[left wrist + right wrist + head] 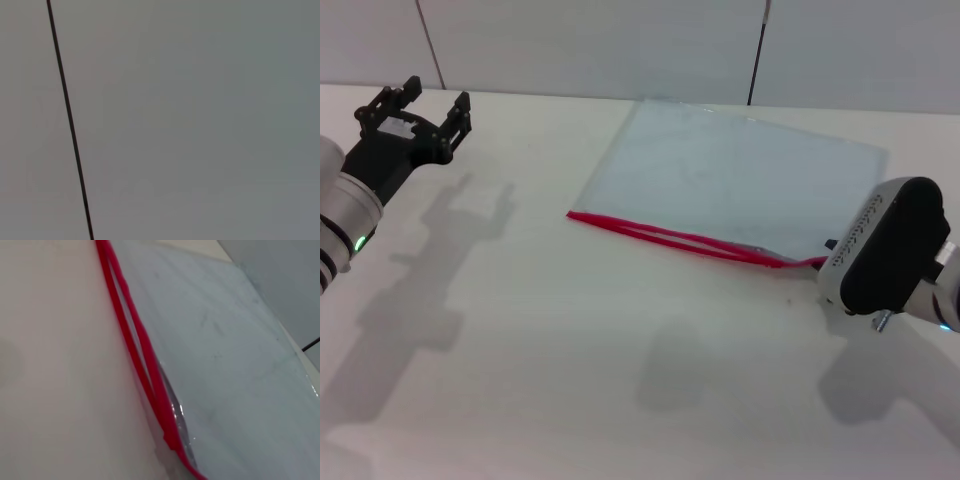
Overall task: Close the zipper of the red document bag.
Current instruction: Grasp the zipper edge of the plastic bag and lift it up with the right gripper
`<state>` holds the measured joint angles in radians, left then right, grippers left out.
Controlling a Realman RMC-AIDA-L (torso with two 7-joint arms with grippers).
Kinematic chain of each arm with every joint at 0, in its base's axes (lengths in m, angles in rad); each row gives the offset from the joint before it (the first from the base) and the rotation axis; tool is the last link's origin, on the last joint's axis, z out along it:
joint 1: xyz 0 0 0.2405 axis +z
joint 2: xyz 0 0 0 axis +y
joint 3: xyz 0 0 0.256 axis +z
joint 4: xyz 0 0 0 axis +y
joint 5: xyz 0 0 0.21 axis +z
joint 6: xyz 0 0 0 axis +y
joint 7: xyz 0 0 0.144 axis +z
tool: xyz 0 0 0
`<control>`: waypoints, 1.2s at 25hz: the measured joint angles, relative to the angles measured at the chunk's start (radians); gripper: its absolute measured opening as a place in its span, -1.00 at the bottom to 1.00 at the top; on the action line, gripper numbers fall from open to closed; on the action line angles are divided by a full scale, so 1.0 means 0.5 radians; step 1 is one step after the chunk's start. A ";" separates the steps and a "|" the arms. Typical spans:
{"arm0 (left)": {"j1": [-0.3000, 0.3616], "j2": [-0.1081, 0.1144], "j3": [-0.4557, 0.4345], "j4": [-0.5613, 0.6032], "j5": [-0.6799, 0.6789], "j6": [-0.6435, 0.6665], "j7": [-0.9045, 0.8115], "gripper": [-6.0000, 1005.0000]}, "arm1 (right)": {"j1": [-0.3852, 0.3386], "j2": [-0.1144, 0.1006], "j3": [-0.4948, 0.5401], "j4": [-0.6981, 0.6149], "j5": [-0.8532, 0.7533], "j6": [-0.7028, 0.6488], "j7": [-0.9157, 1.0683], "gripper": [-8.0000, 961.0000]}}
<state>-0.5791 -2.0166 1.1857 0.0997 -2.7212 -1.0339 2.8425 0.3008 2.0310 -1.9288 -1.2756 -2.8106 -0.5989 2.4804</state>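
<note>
Head view: my right gripper (828, 262) sits at the gaping zipper's (670, 238) right end, grip unclear; left gripper (428, 108) spread, empty, far left.

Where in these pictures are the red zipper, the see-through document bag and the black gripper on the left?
zipper (665, 236): head view, on the red strip along the bag's near edge.
document bag (740, 180): head view, middle of its clear panel.
left gripper (432, 104): head view, between its two open fingertips.
</note>
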 joint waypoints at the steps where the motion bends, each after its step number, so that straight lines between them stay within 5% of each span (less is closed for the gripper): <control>1: 0.000 0.000 0.000 0.000 0.000 0.000 0.000 0.17 | 0.002 0.000 0.001 0.000 0.000 0.000 0.011 -0.25; 11: 0.003 0.000 0.000 0.000 0.000 0.000 -0.001 0.17 | -0.012 0.000 0.008 -0.065 -0.003 0.002 0.076 -0.60; 18: -0.007 -0.001 0.000 0.008 0.154 -0.001 -0.095 0.16 | -0.149 -0.004 -0.001 -0.306 -0.004 0.005 0.058 -0.74; 23: 0.013 0.002 0.000 0.215 0.588 -0.021 -0.471 0.16 | -0.229 -0.008 -0.002 -0.442 -0.006 0.009 0.037 -0.82; 30: 0.030 0.010 0.000 0.762 1.635 -0.043 -1.286 0.15 | -0.225 -0.006 -0.018 -0.463 0.002 0.012 0.029 -0.90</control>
<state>-0.5640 -2.0117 1.1857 0.4808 -1.9038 -1.0555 2.1996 0.1882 2.0279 -1.9376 -1.5072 -2.8096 -0.5931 2.4948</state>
